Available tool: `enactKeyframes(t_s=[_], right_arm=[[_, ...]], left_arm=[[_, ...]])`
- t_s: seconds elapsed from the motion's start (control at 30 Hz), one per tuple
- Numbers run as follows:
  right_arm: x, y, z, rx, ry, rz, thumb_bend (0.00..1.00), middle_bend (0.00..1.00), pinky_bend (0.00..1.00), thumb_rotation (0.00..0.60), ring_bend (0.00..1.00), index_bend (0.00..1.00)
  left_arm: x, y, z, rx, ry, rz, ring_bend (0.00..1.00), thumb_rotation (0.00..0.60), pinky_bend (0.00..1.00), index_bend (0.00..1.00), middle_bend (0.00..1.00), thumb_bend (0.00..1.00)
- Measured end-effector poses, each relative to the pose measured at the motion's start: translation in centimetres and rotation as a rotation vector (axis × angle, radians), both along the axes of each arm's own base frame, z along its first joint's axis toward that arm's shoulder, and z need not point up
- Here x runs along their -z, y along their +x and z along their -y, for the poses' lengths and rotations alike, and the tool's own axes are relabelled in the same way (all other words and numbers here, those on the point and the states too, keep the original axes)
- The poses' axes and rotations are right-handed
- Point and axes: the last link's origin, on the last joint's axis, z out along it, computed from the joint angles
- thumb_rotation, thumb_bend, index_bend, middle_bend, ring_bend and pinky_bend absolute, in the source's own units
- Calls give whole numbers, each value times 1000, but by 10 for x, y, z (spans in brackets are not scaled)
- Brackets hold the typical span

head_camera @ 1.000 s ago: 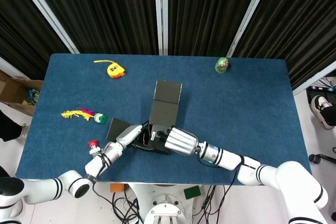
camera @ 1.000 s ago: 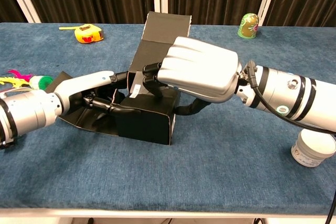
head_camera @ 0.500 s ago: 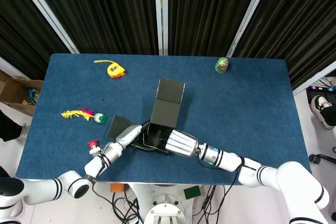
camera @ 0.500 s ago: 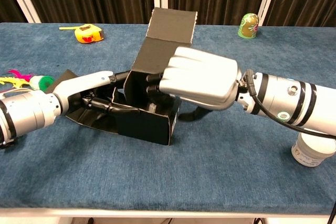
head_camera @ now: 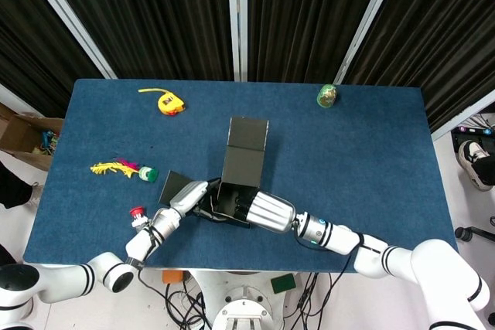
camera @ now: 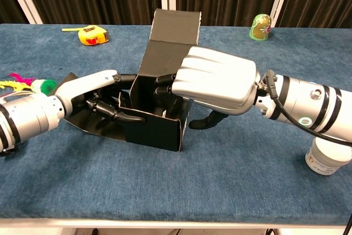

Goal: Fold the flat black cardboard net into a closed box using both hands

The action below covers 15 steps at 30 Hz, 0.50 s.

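Both robot hands are working on the half-folded black box at the near edge of the blue counter.

From the head view, the black cardboard box (head_camera: 236,179) sits near the front middle of the counter (head_camera: 363,152), its long lid flap stretched away toward the far side; the left robot hand (head_camera: 184,200) reaches in from the left flap, the right robot hand (head_camera: 261,211) covers the near right corner. A yellow tape measure (head_camera: 168,102) lies far left, a green doll (head_camera: 327,96) far right. In the chest view, the left robot hand (camera: 93,100) has dark fingers pressing against the box's left wall, holding it; the right robot hand (camera: 214,86) curls its fingers over the open rim, its thumb clear outside the right wall, lid flap tilted up behind. A white jar (camera: 328,158) stands at right.
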Motion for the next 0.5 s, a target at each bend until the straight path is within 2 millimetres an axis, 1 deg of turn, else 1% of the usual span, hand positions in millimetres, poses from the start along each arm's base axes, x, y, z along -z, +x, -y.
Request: enactKeyframes(t_s=[0.13,0.3,0.5], right_arm=[[-1,-5,-3,9,0,4,176,429,1000,600,802,492],[2,-13,-8,45,24,0,176,448,1000,600,808,499],[5,-17,-8,69,39,-21,176,500,1000,600,816,561]], left_arm=[[2,-1,0,4,10,-10,508,461,803,431,429,0],[3,-1,0,-2,15,-13,508,459,803,433,431,0],[3,1,0,-1,16,-11,508,460,803,436,434,0]])
